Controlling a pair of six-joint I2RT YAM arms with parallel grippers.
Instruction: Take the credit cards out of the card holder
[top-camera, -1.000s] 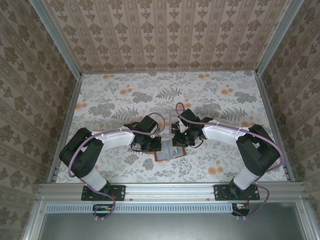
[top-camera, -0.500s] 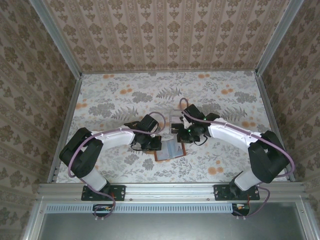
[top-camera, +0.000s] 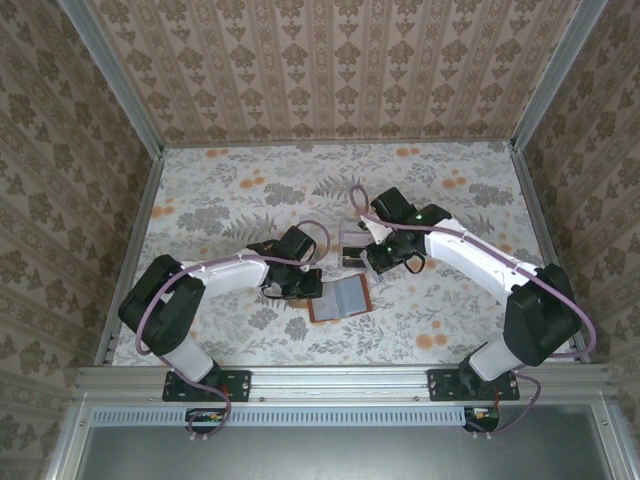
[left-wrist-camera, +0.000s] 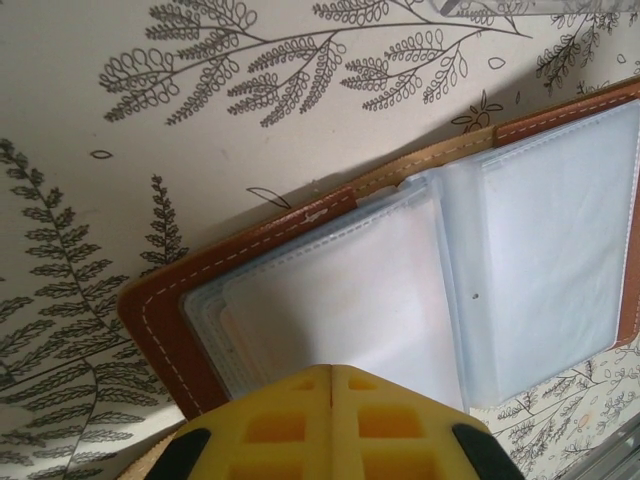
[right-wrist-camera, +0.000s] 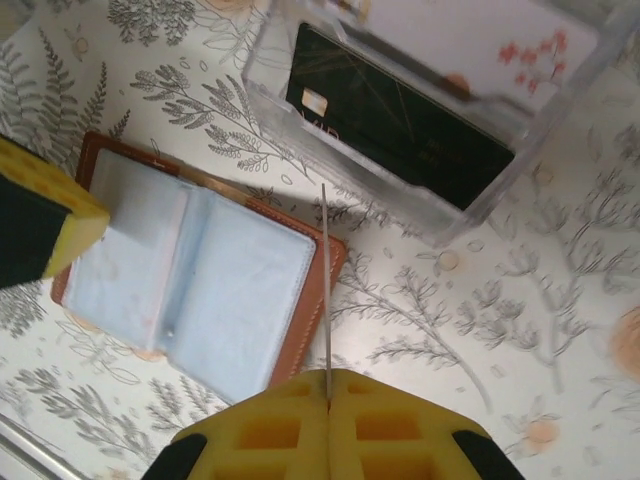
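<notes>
Your right gripper (right-wrist-camera: 328, 388) is clamped on a thin card (right-wrist-camera: 325, 290) held edge-on, bottom centre of its wrist view. The left gripper (left-wrist-camera: 331, 374) is clenched empty over the open card holder (left-wrist-camera: 400, 290) on the counter (left-wrist-camera: 200, 100). A black card (right-wrist-camera: 400, 110) lies in the clear tray (right-wrist-camera: 360, 175), upper right.

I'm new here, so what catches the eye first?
The right gripper pinches a thin card edge-on, above the table between the open brown card holder and a clear tray. A black card lies in that tray. The shut left gripper sits over the holder.
</notes>
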